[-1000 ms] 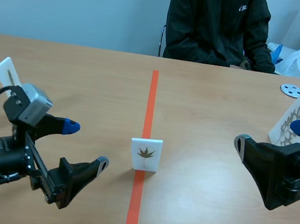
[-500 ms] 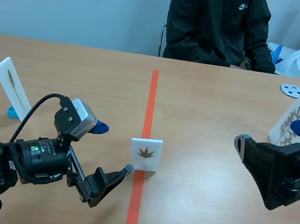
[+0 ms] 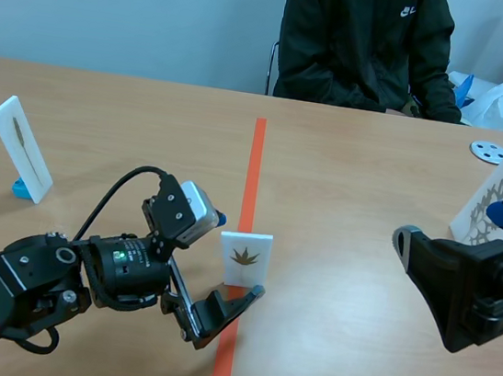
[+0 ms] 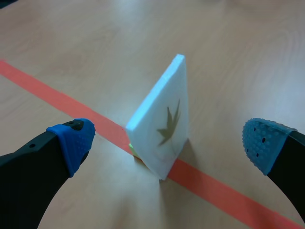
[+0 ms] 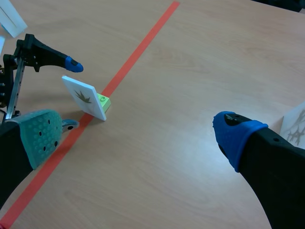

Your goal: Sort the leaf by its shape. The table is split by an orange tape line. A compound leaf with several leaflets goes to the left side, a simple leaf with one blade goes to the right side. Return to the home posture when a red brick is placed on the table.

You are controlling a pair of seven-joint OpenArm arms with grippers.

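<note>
From where I stand, the scene view shows the small white leaf card [image 3: 244, 258] upright right on the orange tape line [image 3: 254, 165], so it belongs to neither side yet. The left gripper [image 3: 238, 254] is low at the card with its fingers spread wide, one blue tip behind the card's upper corner and the other down in front by its foot, gripping nothing. The right gripper [image 3: 455, 229] hangs well off to the right, also spread wide and holding nothing. A card with a slender leaf [image 3: 20, 148] stands far out on the left half, a card with a feathery leaf [image 3: 490, 208] on the right half, and a person [image 3: 363, 45] sits across the table. I see no red brick. In the left wrist view the card sits between the two blue pads, turned at an angle to them, and I cannot see either pad touching it. Its leaf fans out into several narrow points from one stem. In the right wrist view the card leans on a little green block [image 5: 103, 101] on the line, far ahead of that arm's parted fingers. By my reckoning the sorting of this card has barely begun: the approach is made, but closing on it, carrying it to a side and setting it down are all left to do.
</note>
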